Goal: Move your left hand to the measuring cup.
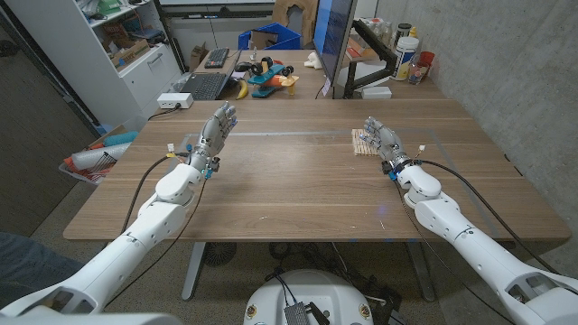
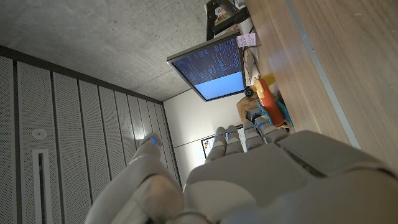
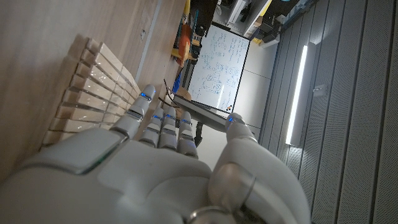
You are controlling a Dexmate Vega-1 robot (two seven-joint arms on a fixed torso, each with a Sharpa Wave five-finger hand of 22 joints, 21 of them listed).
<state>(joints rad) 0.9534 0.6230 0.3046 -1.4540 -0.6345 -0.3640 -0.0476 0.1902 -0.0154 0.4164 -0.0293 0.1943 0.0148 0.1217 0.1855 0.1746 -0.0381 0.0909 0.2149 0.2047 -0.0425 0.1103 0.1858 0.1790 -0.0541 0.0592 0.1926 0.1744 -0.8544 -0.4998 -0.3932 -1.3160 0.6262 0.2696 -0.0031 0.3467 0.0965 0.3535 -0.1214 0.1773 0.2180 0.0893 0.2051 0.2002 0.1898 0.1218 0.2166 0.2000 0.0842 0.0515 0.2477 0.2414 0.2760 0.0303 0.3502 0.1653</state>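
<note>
**A:** Quick status. Is the left hand on the cup?

**B:** No. My left hand (image 1: 215,135) hovers over the far left part of the table (image 1: 289,185), fingers stretched out and loosely apart, nothing in them. In the left wrist view the hand (image 2: 249,177) has only air and the room beyond its fingertips.

**A:** Where's the measuring cup?

**B:** I can't find it. I see nothing cup-like on the table. The one loose thing there is a slatted wooden mat (image 1: 360,142) on the far right. The desk behind has a keyboard (image 1: 206,86), a monitor (image 1: 334,41) and clutter too small to tell.

**A:** Right hand?

**B:** My right hand (image 1: 383,144) is at the right edge of that mat, fingers extended and empty. In the right wrist view the hand (image 3: 155,165) reaches along the slats (image 3: 93,81); I can't tell whether it touches them.

**A:** So progress?

**B:** I'd call it not started. With no target seen, the whole reach is left. I'd need to locate the cup before moving the left arm.
</note>
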